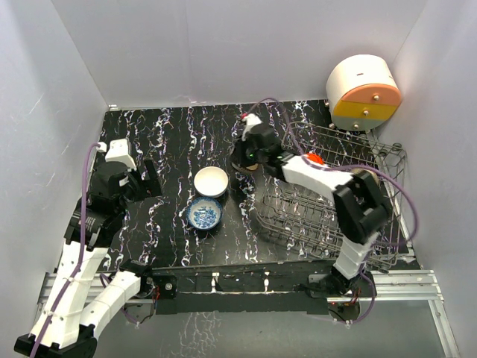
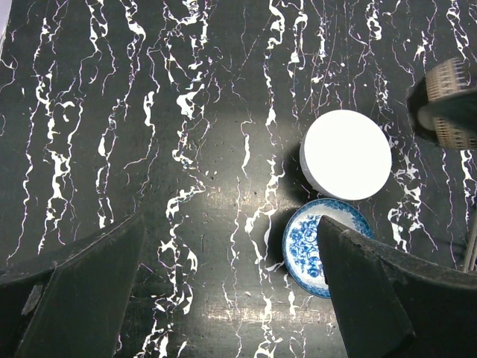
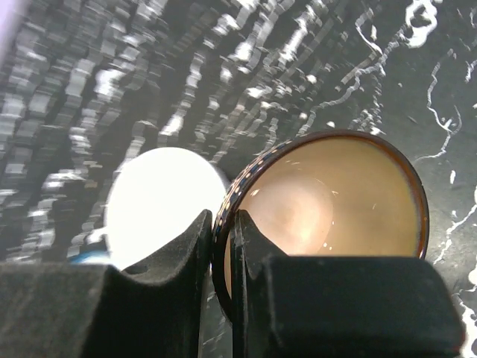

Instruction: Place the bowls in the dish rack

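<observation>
**Right gripper (image 3: 223, 231) pinching the rim of the tan bowl (image 3: 328, 201), just left of the dish rack (image 1: 335, 198).**
Bowl is dark brown at the rim and glossy gold inside. White bowl (image 1: 211, 180) and blue-patterned bowl (image 1: 204, 213) sit just beside each other mid-table, left of the rack. Left gripper (image 2: 231, 291) is spread wide above the table near them. Drum-shaped container (image 1: 363, 93) stands behind the rack. Black, white-veined tabletop (image 1: 171, 142); white walls.
</observation>
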